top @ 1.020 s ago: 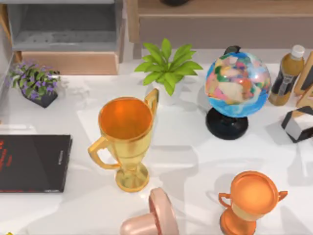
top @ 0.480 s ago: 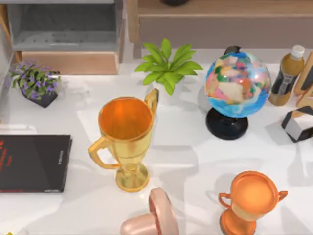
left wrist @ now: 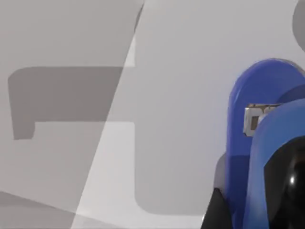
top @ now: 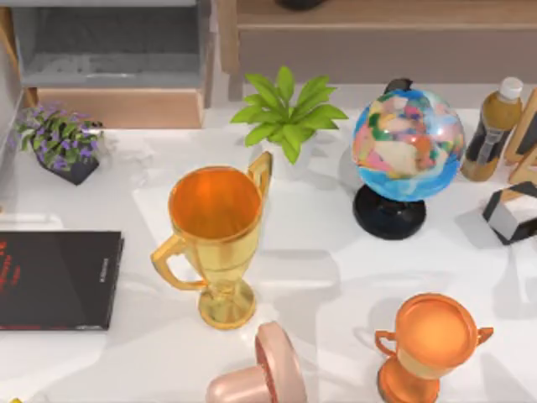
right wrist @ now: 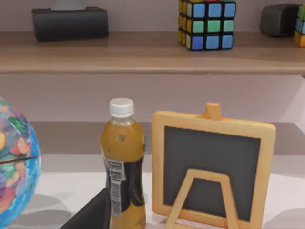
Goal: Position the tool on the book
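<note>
The black book [top: 54, 280] lay flat at the counter's [top: 336, 260] left edge, left of a gold trophy [top: 216, 239]. The blue tool [left wrist: 259, 143] sat close before the left wrist camera, above the pale counter. Neither gripper's state could be told.

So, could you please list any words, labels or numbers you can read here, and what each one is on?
None can be read.
Book: red cover lettering at its left edge, too blurred to read.
Book, right edge: tiny pale print, too small to read.
Bottle: label with fine print, too small to read.
Tool: small pale plate, nothing legible.
</note>
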Robot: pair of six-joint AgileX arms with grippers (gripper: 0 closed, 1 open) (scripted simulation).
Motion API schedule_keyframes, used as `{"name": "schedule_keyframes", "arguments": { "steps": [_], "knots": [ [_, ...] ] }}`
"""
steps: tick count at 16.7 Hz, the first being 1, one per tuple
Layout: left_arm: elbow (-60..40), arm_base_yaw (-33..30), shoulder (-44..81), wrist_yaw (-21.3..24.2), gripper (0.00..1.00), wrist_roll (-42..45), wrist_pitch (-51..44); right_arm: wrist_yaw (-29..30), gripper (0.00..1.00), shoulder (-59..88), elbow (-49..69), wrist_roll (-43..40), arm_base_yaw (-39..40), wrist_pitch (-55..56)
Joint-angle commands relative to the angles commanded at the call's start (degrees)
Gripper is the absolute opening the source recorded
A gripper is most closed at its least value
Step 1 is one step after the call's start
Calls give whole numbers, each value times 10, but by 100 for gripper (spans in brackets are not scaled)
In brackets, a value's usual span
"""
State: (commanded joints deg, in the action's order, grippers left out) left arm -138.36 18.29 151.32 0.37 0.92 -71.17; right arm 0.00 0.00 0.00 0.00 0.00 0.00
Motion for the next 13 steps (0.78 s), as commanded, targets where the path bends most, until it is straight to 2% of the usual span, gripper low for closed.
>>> {"name": "schedule_keyframes", "arguments": {
  "steps": [7, 13],
  "knots": [
    [44, -5, -119, -6, 0, 28, -1, 0, 100, 0, 0, 0, 0, 0],
    [165, -80, -287, -20, 0, 94, 17, 0, 100, 0, 0, 0, 0, 0]
  ]
}}
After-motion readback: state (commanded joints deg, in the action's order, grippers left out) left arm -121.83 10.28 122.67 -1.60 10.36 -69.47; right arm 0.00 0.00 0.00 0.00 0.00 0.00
